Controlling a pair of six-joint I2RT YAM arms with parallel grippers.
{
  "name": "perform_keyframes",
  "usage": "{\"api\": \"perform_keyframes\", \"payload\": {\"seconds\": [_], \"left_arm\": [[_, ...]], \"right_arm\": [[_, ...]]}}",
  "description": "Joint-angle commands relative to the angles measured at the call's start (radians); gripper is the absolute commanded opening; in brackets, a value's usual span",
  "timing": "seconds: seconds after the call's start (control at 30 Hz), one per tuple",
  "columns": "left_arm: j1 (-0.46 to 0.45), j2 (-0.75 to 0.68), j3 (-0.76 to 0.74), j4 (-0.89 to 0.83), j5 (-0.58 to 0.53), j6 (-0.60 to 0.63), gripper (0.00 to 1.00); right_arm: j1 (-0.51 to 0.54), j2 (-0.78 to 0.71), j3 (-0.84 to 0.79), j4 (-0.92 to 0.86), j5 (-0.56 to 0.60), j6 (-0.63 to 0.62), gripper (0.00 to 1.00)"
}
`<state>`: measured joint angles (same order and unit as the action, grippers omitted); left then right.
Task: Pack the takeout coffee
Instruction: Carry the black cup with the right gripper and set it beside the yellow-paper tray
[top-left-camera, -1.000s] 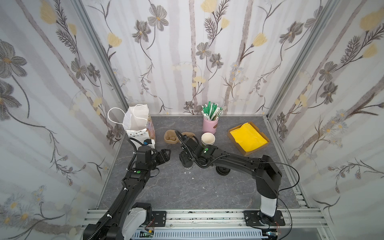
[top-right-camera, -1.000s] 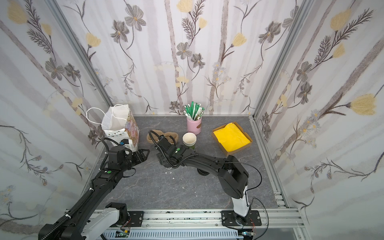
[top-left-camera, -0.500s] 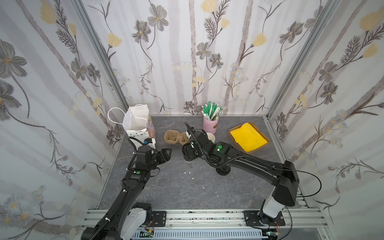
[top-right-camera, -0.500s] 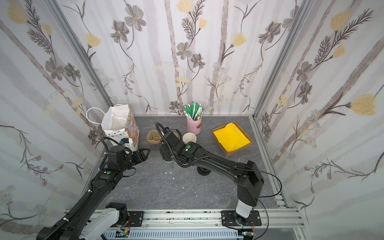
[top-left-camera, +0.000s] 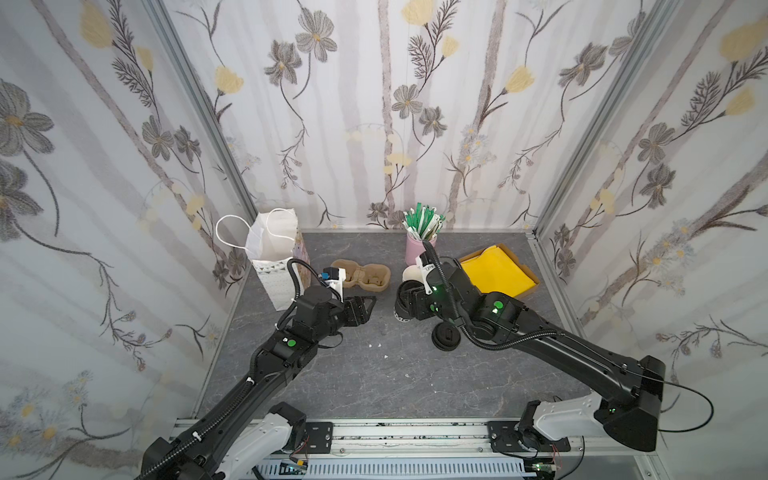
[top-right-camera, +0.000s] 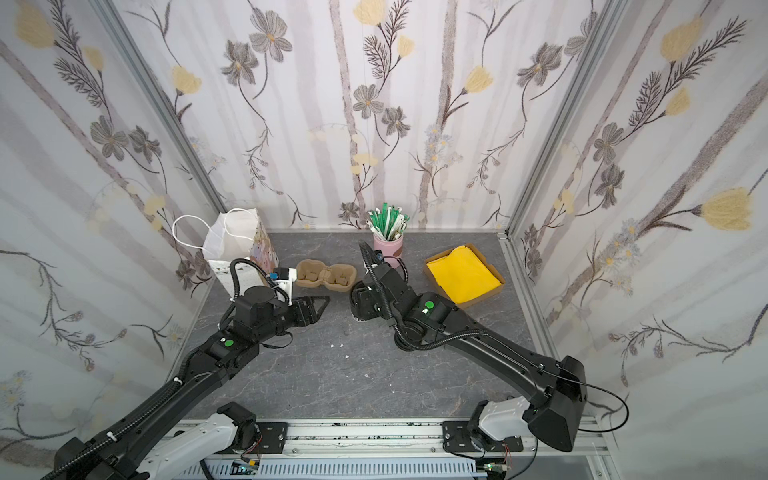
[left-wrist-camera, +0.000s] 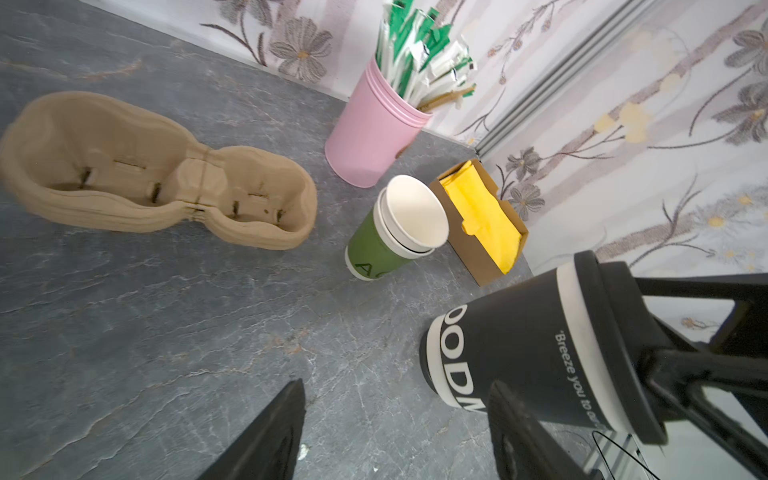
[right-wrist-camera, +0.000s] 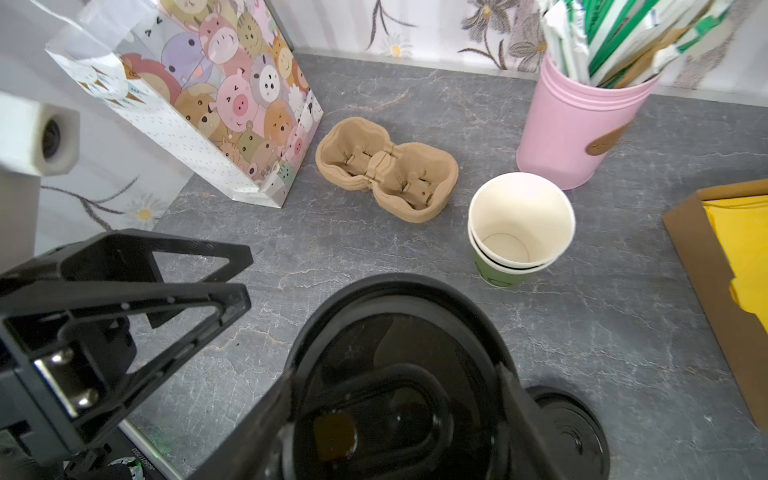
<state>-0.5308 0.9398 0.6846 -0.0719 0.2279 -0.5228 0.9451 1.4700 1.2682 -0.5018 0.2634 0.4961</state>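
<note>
We see the takeout coffee (left-wrist-camera: 519, 353), dark grey with cream bands, white lettering and a black lid. It is tilted, clamped near its top in the right gripper (right-wrist-camera: 395, 399), seemingly just off the tabletop (top-left-camera: 374, 374). The left gripper (top-left-camera: 366, 308) gapes empty beside it, with bare surface in front and the pulp cup carrier (top-left-camera: 361, 276) behind.

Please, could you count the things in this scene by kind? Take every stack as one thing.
Lidded black cup: 1
Stack of lidless cups: 1
Pile of loose black lids: 1
Stack of cup carriers: 1
White handled bag: 1
Pink canister of sticks: 1
Box of yellow napkins: 1
Total: 7
</note>
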Motion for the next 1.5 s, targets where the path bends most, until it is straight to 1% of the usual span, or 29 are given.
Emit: {"api": "perform_keyframes", "payload": {"seconds": [0.0, 0.17, 0.37, 0.53, 0.6, 0.67, 0.7, 0.87, 0.97, 1.1, 1.23, 1.33, 1.47], "left_arm": [[-0.057, 0.019, 0.019, 0.021, -0.052, 0.009, 0.72], [-0.161, 0.072, 0.053, 0.023, -0.079, 0.025, 0.72], [-0.292, 0.166, 0.112, 0.029, -0.107, 0.056, 0.72], [-0.363, 0.267, 0.163, 0.060, -0.116, 0.060, 0.72], [-0.381, 0.301, 0.186, 0.084, -0.104, 0.059, 0.72], [-0.393, 0.315, 0.207, 0.111, -0.092, 0.057, 0.72], [-0.397, 0.347, 0.215, 0.124, -0.086, 0.056, 0.72], [-0.417, 0.394, 0.244, 0.149, -0.063, 0.055, 0.72], [-0.417, 0.404, 0.239, 0.159, -0.056, 0.052, 0.72], [-0.418, 0.407, 0.225, 0.167, -0.062, 0.055, 0.72], [-0.418, 0.406, 0.210, 0.173, -0.060, 0.057, 0.72], [-0.418, 0.405, 0.197, 0.174, -0.070, 0.060, 0.72], [-0.418, 0.398, 0.183, 0.176, -0.077, 0.058, 0.72]], "right_arm": [[-0.030, -0.073, -0.056, -0.043, 0.038, 0.048, 0.65], [-0.115, -0.230, -0.189, -0.082, 0.057, 0.068, 0.62], [-0.302, -0.389, -0.341, -0.121, 0.048, 0.043, 0.63], [-0.483, -0.443, -0.425, -0.125, 0.009, -0.029, 0.62], [-0.563, -0.442, -0.443, -0.125, 0.005, -0.055, 0.62], [-0.655, -0.447, -0.462, -0.097, -0.046, -0.077, 0.62], [-0.694, -0.450, -0.471, -0.084, -0.060, -0.084, 0.62], [-0.834, -0.449, -0.475, -0.056, -0.020, -0.103, 0.63], [-0.922, -0.426, -0.475, -0.040, -0.023, -0.124, 0.63], [-1.010, -0.383, -0.475, -0.006, -0.013, -0.160, 0.63], [-1.102, -0.333, -0.494, 0.056, -0.052, -0.194, 0.63], [-1.147, -0.295, -0.507, 0.107, -0.094, -0.209, 0.63], [-1.170, -0.231, -0.544, 0.143, -0.118, -0.227, 0.63]]}}
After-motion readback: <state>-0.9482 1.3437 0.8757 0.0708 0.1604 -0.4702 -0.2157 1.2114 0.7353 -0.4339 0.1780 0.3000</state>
